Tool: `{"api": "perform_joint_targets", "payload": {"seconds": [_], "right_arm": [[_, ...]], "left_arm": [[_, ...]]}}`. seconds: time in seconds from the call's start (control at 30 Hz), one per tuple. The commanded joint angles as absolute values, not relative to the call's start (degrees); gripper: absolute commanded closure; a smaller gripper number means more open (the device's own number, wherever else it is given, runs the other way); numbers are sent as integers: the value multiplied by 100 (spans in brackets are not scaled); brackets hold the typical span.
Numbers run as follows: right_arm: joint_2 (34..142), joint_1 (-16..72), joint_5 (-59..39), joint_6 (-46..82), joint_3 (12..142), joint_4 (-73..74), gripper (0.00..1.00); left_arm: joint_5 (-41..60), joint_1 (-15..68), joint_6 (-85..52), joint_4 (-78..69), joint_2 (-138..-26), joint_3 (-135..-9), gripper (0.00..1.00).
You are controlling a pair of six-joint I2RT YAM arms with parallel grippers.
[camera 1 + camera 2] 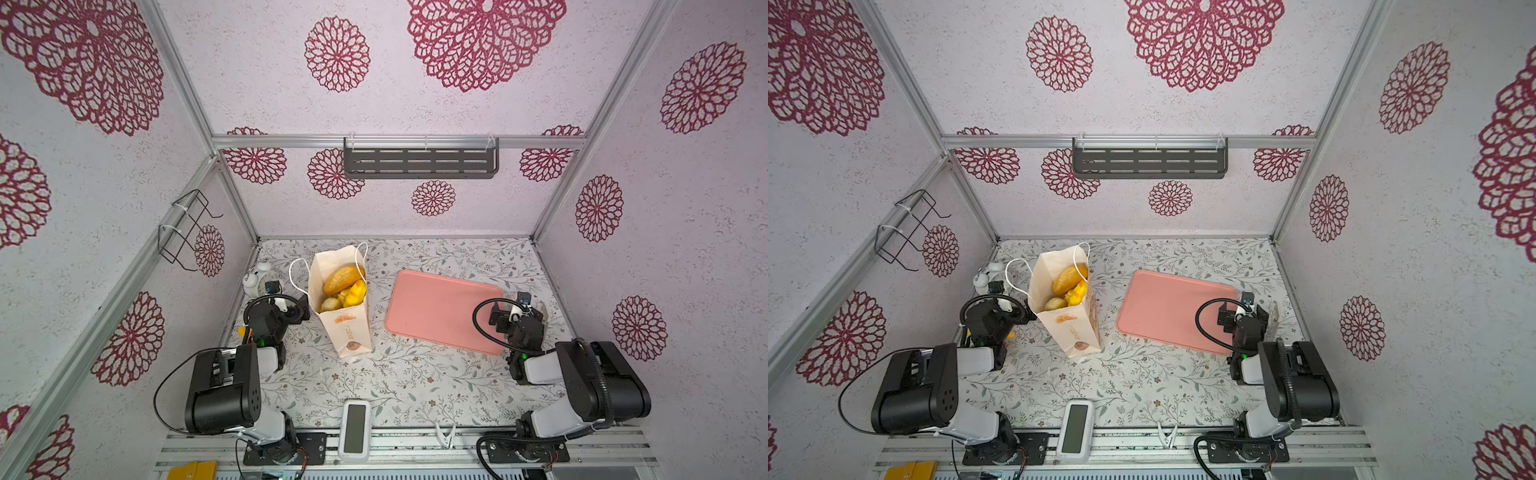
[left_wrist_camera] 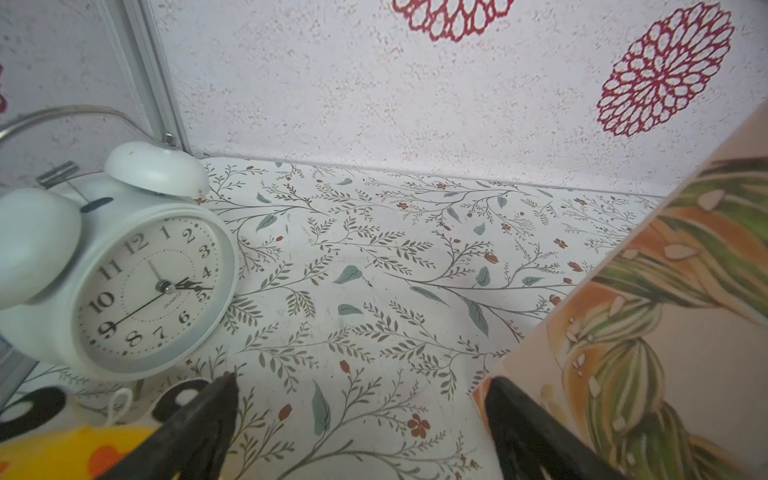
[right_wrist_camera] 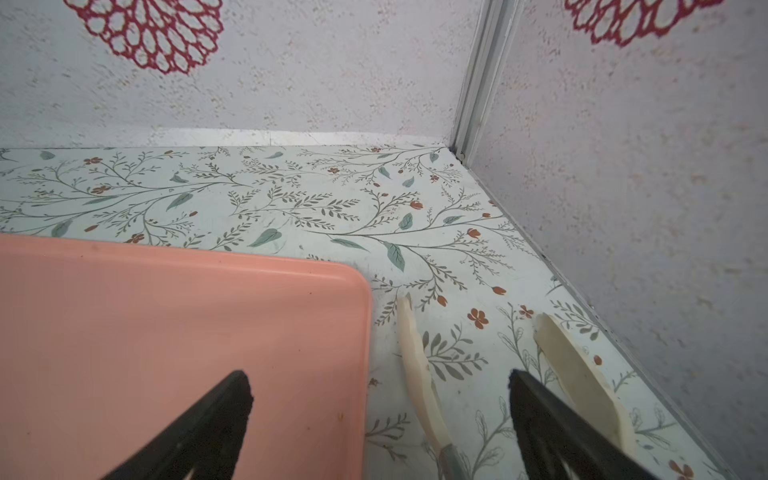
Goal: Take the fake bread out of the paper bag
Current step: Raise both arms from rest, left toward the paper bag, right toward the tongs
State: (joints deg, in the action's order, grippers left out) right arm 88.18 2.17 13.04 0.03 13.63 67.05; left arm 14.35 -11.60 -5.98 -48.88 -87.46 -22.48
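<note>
While the left pincer [image 2: 360, 386] gapes empty beside the paper bag [image 1: 348, 330], fake bread [image 1: 343, 279] lies inside.

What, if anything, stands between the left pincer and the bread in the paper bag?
Only the paper bag itself. The left pincer sits open beside it, so the bag's side wall separates it from the fake bread. The bag's mouth is open upward, with nothing visible covering the bread.
</note>
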Motion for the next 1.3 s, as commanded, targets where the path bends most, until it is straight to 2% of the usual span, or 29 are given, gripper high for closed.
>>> {"api": "perform_joint_targets", "payload": {"seconds": [0.0,0.57,0.63,0.73,0.83,0.93,1.07,1.17,1.27], "right_arm": [[8798,207,1112,0,1429,6953,1],[8798,174,1409,189,1458,6907,1],[8805,176,1427,203,1458,6901,1],[8807,175,1431,202,1458,6888,1],[8807,169,1437,202,1454,6898,1],[8798,176,1450,194,1451,6907,1],[8620,192,2212,445,1035,7488,1],[8736,324,2318,277,582,8527,1],[8758,451,2380,121,493,8779,1]], "left_arm": [[1495,-1214,-536,-5010,-8798,-2327,3],[1481,-1200,-530,-4992,-8776,-2328,3],[1160,-1091,-527,-4950,-8763,-2343,3],[664,-1048,-604,-4505,-8645,-2596,3],[777,-1061,-628,-3248,-8376,-3084,3],[832,-1020,-584,-3152,-8256,-3043,3],[-60,-931,-702,-4067,-7731,-2444,3],[-607,-887,-799,-3393,-6997,-2527,3],[-1669,-905,-1186,-2719,-6300,-2626,3]]}}
